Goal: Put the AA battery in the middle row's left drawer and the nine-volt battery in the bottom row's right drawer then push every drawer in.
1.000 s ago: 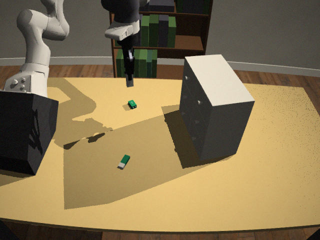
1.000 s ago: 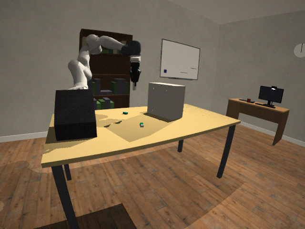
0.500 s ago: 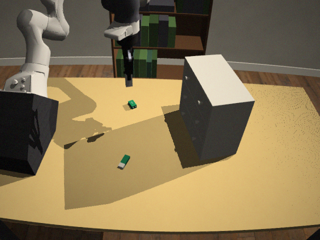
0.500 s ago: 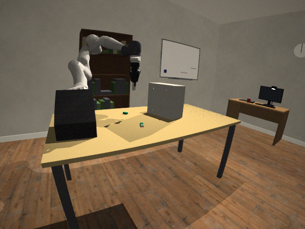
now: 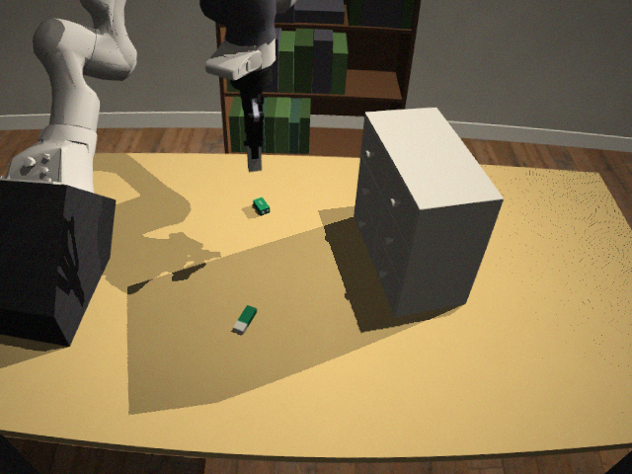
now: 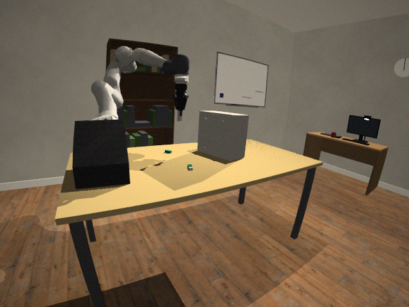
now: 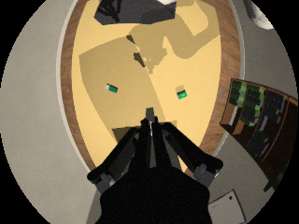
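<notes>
Gripper [image 5: 254, 164] [image 6: 179, 115] [image 7: 150, 113] hangs above the counter [image 5: 332, 387] [image 6: 270, 171] [image 7: 198, 89] in the top view, its fingers together with nothing between them. The nine-volt battery [image 5: 261, 205] [image 6: 168, 151] [image 7: 181, 94] lies near the far edge, left of its middle; it shows two terminals and a pale mark too small to read. A green-and-white block [image 5: 245, 319] [image 6: 190, 167] [image 7: 112, 88] lies closer to the near edge; I cannot tell whether it is the AA battery. The small chest [image 5: 434, 158] [image 6: 222, 135] stands upright toward the far right corner, its six-knobbed front facing the robot's base [image 5: 50, 255] [image 6: 99, 151] [image 7: 135, 13] at the left edge.

The exterior view adds the counter's legs, a whiteboard [image 6: 241, 79] bearing a blue square and thin red and dark strokes, and a desk [image 6: 346, 145] with a monitor [image 6: 363, 126] and red mug [image 6: 333, 134]. From here the gripper's closed tips show well above the counter.

The wrist view looks down past both finger linkages to their meeting tips. Battery and block lie apart, toward opposite long edges, while the chest is largely hidden behind the gripper
</notes>
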`<state>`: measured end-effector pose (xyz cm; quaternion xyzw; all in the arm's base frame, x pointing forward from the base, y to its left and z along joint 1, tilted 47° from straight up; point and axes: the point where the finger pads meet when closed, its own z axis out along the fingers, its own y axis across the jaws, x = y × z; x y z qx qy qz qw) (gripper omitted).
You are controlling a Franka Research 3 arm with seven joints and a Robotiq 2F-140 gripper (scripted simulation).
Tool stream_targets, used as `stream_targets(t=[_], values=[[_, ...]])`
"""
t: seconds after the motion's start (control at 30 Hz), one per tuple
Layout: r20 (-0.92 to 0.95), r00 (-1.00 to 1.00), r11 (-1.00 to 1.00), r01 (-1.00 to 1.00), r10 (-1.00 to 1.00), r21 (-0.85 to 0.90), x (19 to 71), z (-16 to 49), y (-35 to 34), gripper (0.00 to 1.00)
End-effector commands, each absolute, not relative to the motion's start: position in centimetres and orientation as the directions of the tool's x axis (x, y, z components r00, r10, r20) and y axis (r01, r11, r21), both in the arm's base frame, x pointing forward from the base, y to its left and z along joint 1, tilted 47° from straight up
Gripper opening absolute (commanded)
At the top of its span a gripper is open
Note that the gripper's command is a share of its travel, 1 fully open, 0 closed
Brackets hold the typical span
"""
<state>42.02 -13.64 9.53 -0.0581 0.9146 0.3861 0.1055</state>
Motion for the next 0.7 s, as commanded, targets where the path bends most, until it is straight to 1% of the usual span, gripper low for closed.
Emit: stream_targets(t=[0.0, 0.13, 0.23, 0.3, 0.4, 0.43, 0.5, 0.57, 0.67], values=[[-0.233, -0.972, 0.694, -0.183, -0.023, 0.696, 42.0, 9.5, -13.6, 0.0], [-0.238, -0.971, 0.695, -0.188, -0.024, 0.694, 42.2, 9.3, -13.9, 0.0], [-0.24, -0.97, 0.692, -0.189, -0.024, 0.696, 43.8, 6.7, -16.5, 0.0], [-0.24, -0.97, 0.692, -0.189, -0.024, 0.696, 43.8, 6.7, -16.5, 0.0], [-0.238, -0.971, 0.692, -0.187, -0.023, 0.697, 45.7, 1.7, -20.4, 0.0], [-0.238, -0.971, 0.692, -0.187, -0.023, 0.697, 45.7, 1.7, -20.4, 0.0], [-0.234, -0.972, 0.694, -0.184, -0.023, 0.696, 46.3, -1.2, -22.2, 0.0], [-0.232, -0.972, 0.695, -0.182, -0.023, 0.696, 46.4, -2.4, -22.8, 0.0], [-0.232, -0.972, 0.695, -0.182, -0.023, 0.696, 46.4, -2.4, -22.9, 0.0]])
